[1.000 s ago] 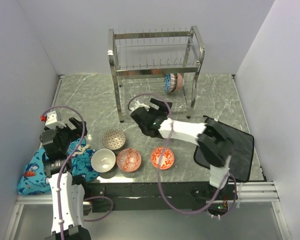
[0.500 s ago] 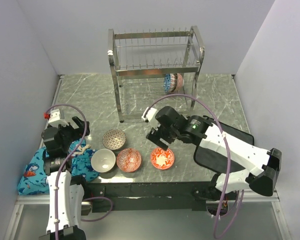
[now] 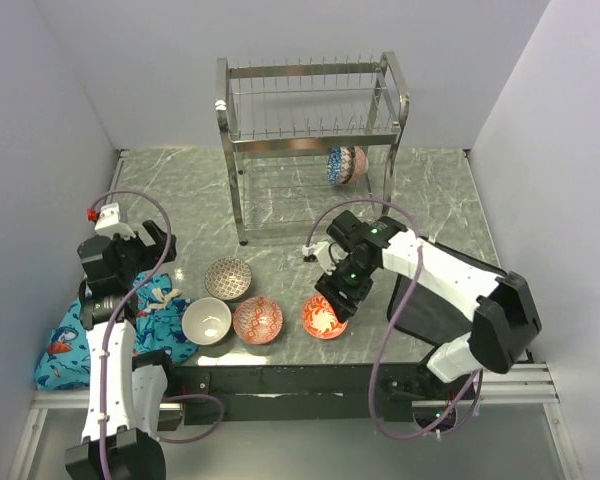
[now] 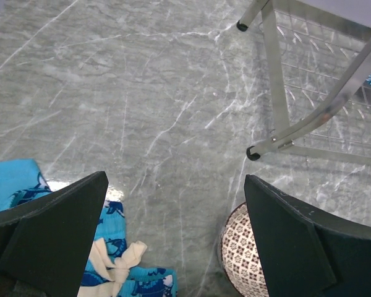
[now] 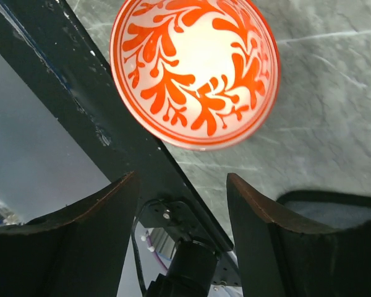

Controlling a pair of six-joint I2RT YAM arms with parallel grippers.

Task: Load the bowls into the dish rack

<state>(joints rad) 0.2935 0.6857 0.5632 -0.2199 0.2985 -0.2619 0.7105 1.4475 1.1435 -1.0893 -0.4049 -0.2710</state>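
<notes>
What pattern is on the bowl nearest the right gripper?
The bowl has red-orange leafy scrolls on a white inside, clearest in the right wrist view.

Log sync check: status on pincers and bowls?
Left pincer open. Right pincer open at red-orange bowl, not gripping. Two bowls in dish rack. Nothing blocking.

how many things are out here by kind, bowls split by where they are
bowls on the table: 4 (brown-grey bowl, cream-white bowl, pinkish-red bowl, red-orange bowl)
bowls in the dish rack: 2 (blue bowl, reddish bowl beside it)
dish racks: 1
cloths: 2 (blue patterned cloth, dark mat)
total: 9
</notes>
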